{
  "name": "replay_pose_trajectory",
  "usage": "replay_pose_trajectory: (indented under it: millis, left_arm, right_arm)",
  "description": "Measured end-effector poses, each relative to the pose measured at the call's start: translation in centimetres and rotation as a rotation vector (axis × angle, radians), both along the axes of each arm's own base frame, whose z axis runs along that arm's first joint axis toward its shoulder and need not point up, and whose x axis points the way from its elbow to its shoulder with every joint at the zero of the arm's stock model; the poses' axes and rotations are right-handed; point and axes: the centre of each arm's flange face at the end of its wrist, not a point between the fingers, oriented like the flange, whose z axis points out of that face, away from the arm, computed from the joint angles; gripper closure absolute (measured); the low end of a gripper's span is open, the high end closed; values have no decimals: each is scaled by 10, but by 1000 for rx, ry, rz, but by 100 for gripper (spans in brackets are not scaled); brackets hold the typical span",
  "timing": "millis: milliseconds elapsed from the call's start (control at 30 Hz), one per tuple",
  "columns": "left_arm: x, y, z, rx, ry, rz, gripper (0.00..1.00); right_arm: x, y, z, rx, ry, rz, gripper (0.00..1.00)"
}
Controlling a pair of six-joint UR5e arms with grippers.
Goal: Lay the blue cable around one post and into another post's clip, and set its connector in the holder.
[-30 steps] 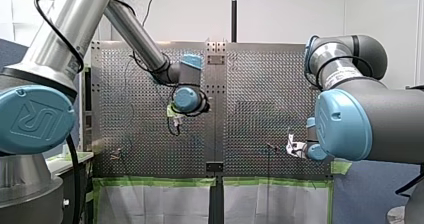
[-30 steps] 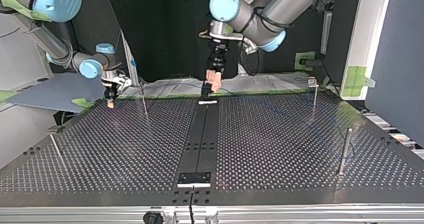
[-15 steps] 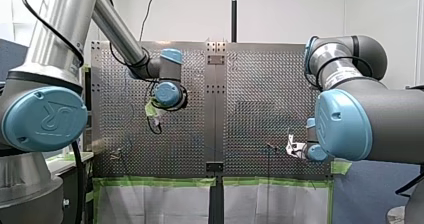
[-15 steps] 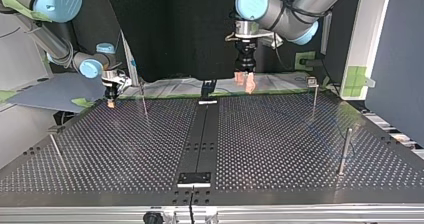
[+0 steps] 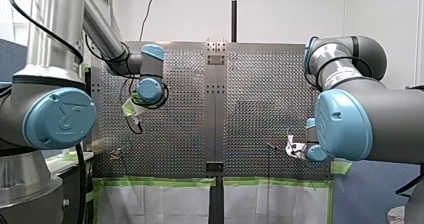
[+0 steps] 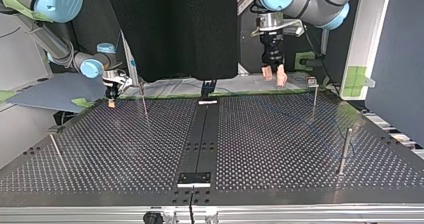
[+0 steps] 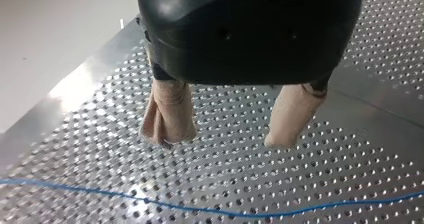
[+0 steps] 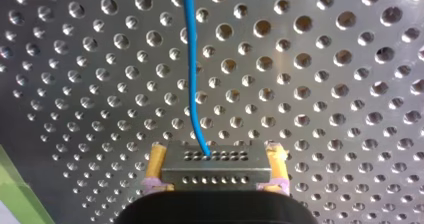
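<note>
My right gripper (image 8: pixel 216 159) is shut on the grey metal connector (image 8: pixel 216 170), its yellow-padded fingers (image 8: pixel 156 166) on either side. The blue cable (image 8: pixel 191 69) runs from the connector ahead over the perforated plate. In the top view this gripper (image 6: pixel 111 102) hangs just above the plate at the far left. My left gripper (image 6: pixel 274 77) is open with beige pads, nothing between them, above the far right part of the plate. In the left wrist view its fingers (image 7: pixel 169 119) hover over the plate, and the blue cable (image 7: pixel 200 210) lies across the holes ahead of them.
Thin posts stand on the plate: one near my right gripper (image 6: pixel 144 98), one at the far right with a small top piece (image 6: pixel 313 95), one at the right side (image 6: pixel 344 151), one at the left side (image 6: pixel 55 151). A dark centre strip (image 6: pixel 200 144) carries a small black fixture (image 6: pixel 207 91).
My left arm has swung from over the centre strip towards the top view's right, gripper now open. My right arm has not moved.
</note>
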Motion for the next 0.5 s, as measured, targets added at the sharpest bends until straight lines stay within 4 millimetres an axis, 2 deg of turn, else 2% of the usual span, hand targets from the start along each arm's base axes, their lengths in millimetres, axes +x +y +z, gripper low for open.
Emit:
replay_pose_trajectory:
  millis: [100,233,500]
  left_arm:
    - [-5,8,3,-15,-12,22,0]
    - [-3,18,14,-57,-61,47,0]
    - [16,34,53,-164,-209,49,0]
  right_arm:
    - [0,0,0,0,0,0,96]
    - [0,0,0,0,0,0,96]
    - [2,1,-1,1,0,2,96]
